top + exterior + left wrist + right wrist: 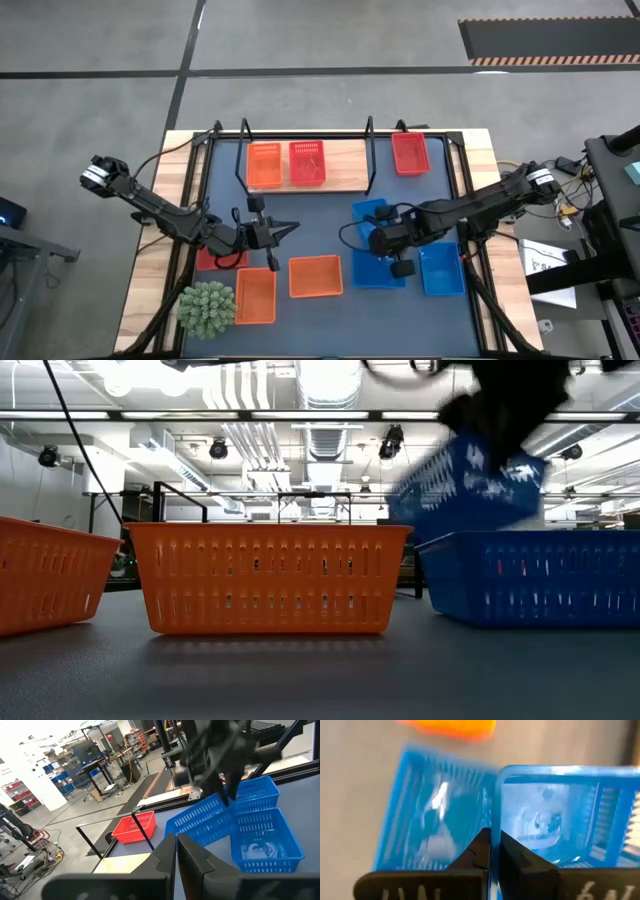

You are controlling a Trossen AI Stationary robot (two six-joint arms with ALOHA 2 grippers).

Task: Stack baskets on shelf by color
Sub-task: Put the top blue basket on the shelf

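My right gripper [383, 240] is shut on a blue basket [368, 213] over the mat's right half, above two more blue baskets [378, 270] [441, 268]. My left gripper [283, 230] hovers shut and holding nothing above the mat's middle. The shelf [345, 165] at the far side carries an orange basket [264, 165] and a red basket [307, 163] side by side. Another red basket [409, 153] sits beyond its right end. Two orange baskets [316, 276] [255, 295] rest on the near mat. A red basket [222, 258] lies under the left arm. My right gripper pinches the blue basket's side wall at its rim [496, 805], one finger inside the basket and one outside, coming from above. The basket [470, 480] hangs lifted clear and tilted over a blue basket [530, 575] that rests on the mat.
A green spiky plant ball [207, 308] sits at the near left corner beside the orange basket. The shelf's black wire loops [370, 150] stand upright around the board. The dark-blue mat [320, 230] shows bare between the two grippers.
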